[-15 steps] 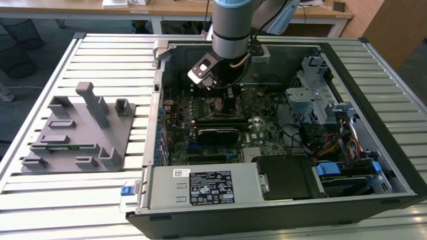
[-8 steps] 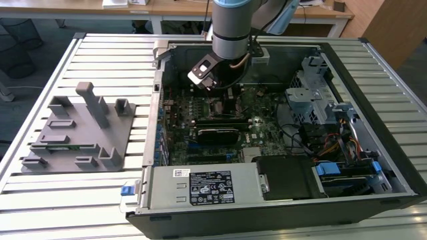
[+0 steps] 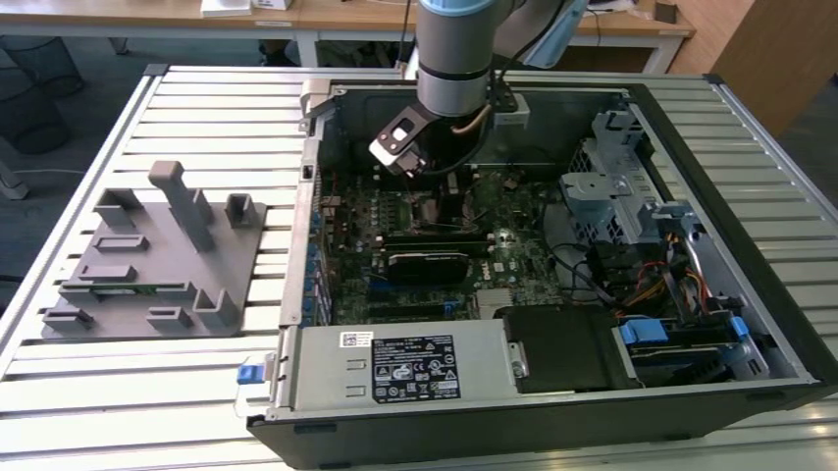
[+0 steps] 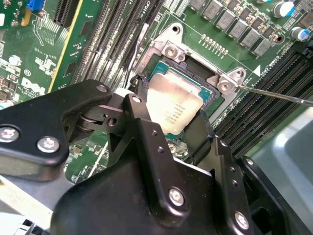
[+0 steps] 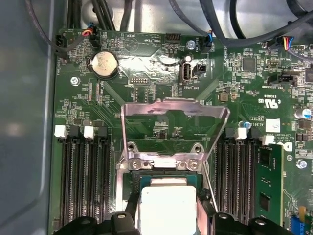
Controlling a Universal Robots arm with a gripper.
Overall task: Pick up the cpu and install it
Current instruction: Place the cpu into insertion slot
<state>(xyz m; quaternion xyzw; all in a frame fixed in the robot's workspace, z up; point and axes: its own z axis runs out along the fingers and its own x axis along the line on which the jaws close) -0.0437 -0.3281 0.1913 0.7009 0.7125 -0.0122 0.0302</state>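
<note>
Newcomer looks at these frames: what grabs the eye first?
The arm reaching down into the open PC case, in the exterior view. In both wrist views, the black claw sits over the silvery cpu at the socket, whose metal lid stands open.

Shiny metal cpu (image 4: 173, 105), matt black end effector (image 4: 171, 116), glossy green motherboard (image 5: 230, 98)

Slatted table (image 3: 210, 108), computer case (image 3: 524, 437), grey fixture (image 3: 144, 285)
</note>
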